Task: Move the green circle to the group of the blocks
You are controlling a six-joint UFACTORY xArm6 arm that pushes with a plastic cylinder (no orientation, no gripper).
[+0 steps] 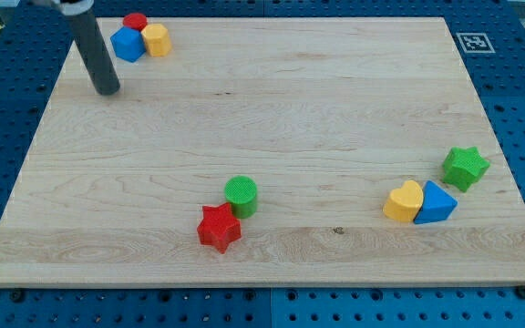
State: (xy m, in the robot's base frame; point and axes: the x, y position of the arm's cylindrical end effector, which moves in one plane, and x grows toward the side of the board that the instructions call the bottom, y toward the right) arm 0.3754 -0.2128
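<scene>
no pincer on this rig, so nothing opening or closing: my tip (108, 89) is hovering top left
it's sitting well apart from the green circle (241, 195), which is touching the red star (219, 228)

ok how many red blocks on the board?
2: a red star near the view's bottom, touching the green circle; a red block top left, partly hidden behind the blue block.

My tip (108, 90) rests on the worktop (335, 109) near the view's top left, the dark rod rising from it with a slight lean toward the view's upper left.
</scene>
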